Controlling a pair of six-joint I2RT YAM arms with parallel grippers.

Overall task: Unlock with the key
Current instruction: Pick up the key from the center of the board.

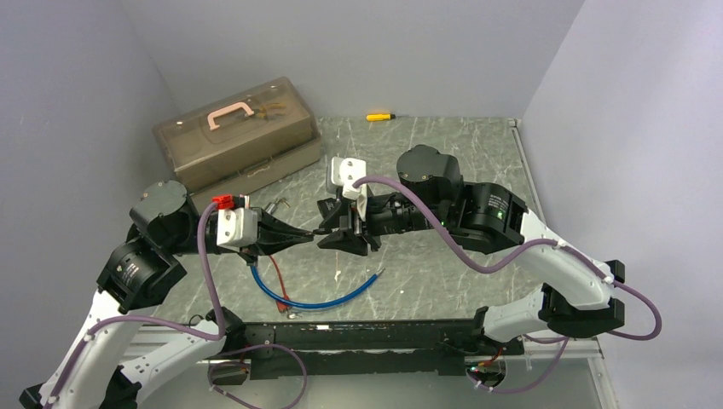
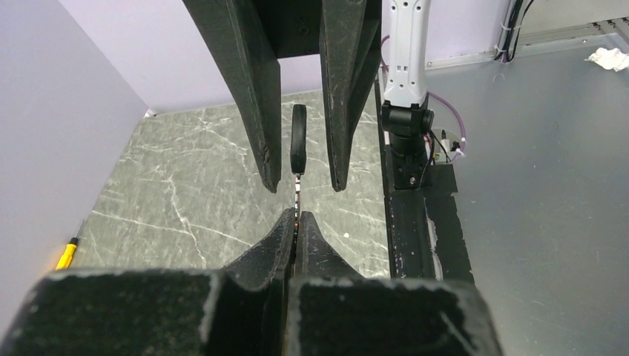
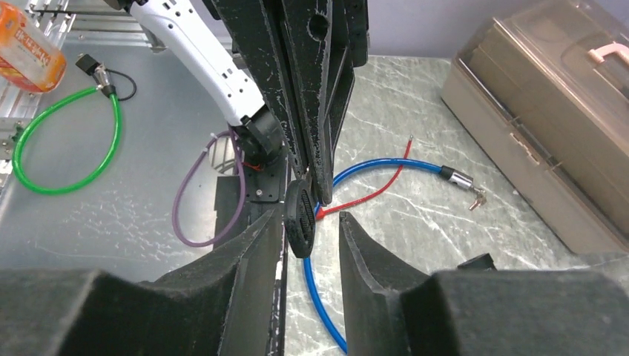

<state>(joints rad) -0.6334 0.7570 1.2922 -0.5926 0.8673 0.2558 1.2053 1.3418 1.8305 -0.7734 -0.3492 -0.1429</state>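
The key has a black ribbed head (image 3: pixel 300 219) and a thin metal blade (image 2: pixel 298 189). My left gripper (image 2: pixel 298 219) is shut on the blade and holds the key out in mid-air above the table. My right gripper (image 3: pixel 311 226) faces it tip to tip, and its jaws are open around the key's head. The head lies between the fingers, with a gap on both sides. In the top view both grippers (image 1: pixel 317 236) meet at the table's middle. The blue cable lock (image 3: pixel 386 167) lies below, its silver cylinder (image 3: pixel 456 178) near the box.
A brown toolbox (image 1: pixel 239 136) with a pink handle stands at the back left. A yellow screwdriver (image 1: pixel 379 116) lies by the back wall. A red cable (image 3: pixel 371 193) crosses the blue one (image 1: pixel 328 300). A small key bunch (image 3: pixel 477 199) lies by the lock cylinder.
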